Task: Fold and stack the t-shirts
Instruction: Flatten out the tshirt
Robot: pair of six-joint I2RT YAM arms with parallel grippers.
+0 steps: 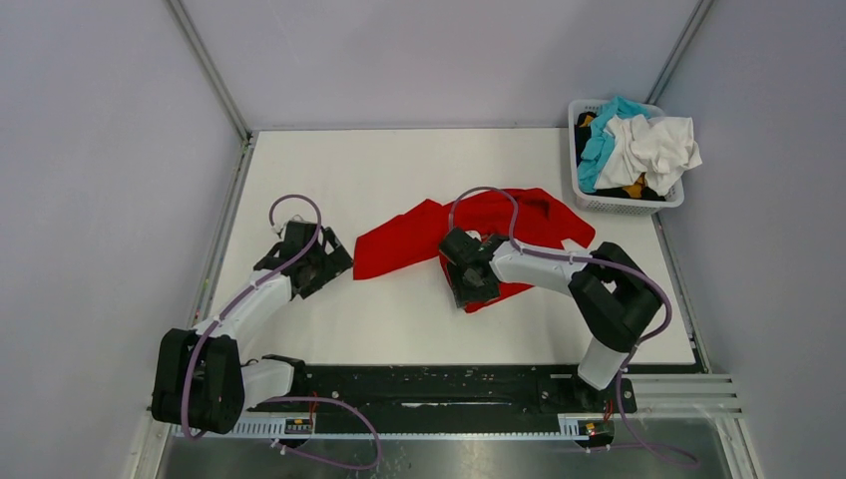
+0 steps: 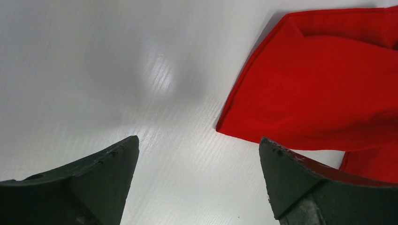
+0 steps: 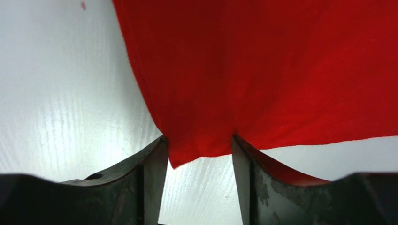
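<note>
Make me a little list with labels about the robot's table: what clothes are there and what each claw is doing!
on the table: one red t-shirt, rumpled, not folded
left gripper: open, beside the shirt's left corner, nothing between its fingers
right gripper: open, one finger on each side of a shirt corner
basket: far right, piled with teal, white and dark clothes
folded stack: none yet
</note>
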